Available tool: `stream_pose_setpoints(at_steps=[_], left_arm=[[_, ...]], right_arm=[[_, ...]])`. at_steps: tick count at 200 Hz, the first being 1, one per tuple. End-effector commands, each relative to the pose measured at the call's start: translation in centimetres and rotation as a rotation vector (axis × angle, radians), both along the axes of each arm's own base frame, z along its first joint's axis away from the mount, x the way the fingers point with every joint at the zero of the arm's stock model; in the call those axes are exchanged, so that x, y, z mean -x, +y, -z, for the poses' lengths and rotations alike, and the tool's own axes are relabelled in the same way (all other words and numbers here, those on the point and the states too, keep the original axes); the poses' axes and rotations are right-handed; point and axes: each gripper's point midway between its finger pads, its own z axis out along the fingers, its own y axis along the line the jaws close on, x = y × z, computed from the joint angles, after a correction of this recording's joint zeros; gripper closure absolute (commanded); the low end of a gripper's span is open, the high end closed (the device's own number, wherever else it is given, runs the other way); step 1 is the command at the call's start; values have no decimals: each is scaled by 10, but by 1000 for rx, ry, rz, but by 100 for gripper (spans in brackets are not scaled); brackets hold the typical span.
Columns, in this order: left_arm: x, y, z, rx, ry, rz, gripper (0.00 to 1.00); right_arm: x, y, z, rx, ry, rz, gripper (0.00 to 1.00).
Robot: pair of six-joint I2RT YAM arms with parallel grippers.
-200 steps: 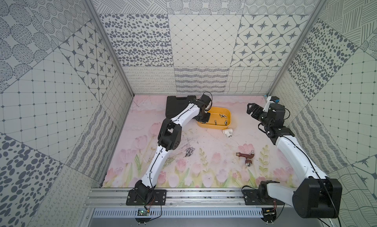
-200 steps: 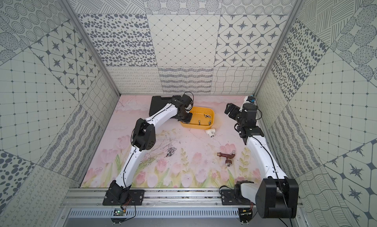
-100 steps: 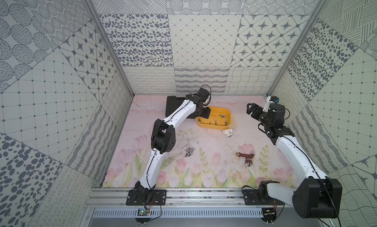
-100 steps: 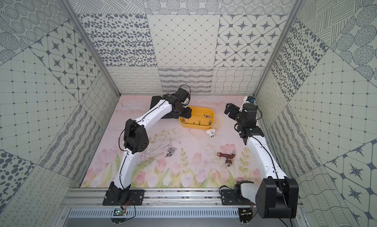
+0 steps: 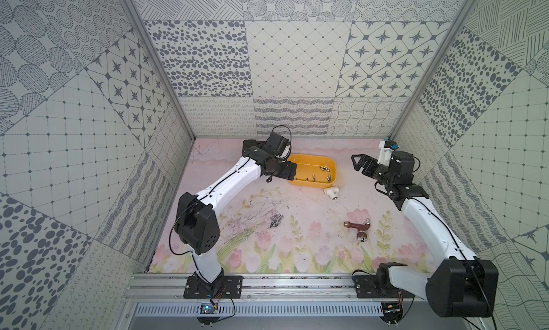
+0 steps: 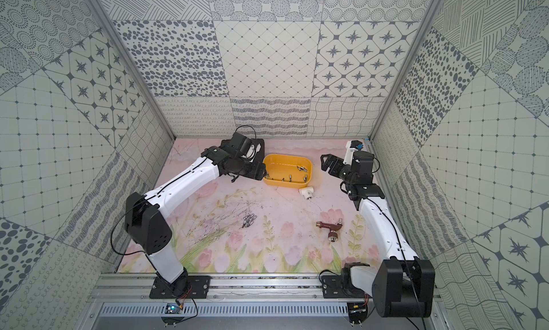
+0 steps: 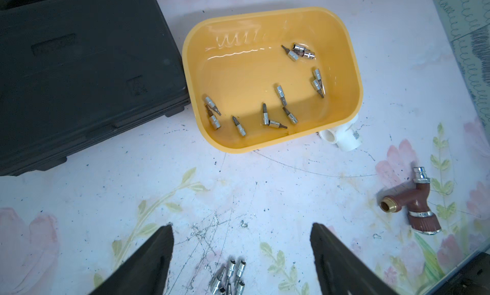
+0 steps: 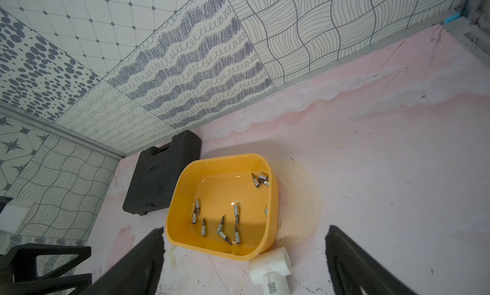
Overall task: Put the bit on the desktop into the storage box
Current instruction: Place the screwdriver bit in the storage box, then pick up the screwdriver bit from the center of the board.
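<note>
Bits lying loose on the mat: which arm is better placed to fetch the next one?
Left, probably. The left gripper is open and empty, and the loose bits show between its jaws in its wrist view. The right gripper, also open, hangs beyond the storage box, farther from them.
</note>
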Motion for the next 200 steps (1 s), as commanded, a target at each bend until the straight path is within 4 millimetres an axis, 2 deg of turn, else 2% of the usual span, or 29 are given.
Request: stream_pose_setpoints(at_steps=[1, 49, 76, 111, 159, 200], left_arm=[[6, 28, -19, 71, -102, -87, 11], [37, 85, -15, 125, -113, -218, 6], [50, 110, -7, 109, -119, -271, 2], [58, 130, -3, 98, -135, -324, 1], [54, 149, -7, 127, -172, -404, 1], [55, 159, -11, 149, -199, -447, 1]], right_arm=[[10, 16, -24, 29, -47, -100, 3], [32, 34, -6, 82, 39, -83, 3], [44, 54, 5, 61, 97, -60, 3], [60, 106, 16, 35, 157, -101, 4], [92, 179, 58, 13, 316, -134, 9], [116, 224, 93, 12, 429, -126, 16]])
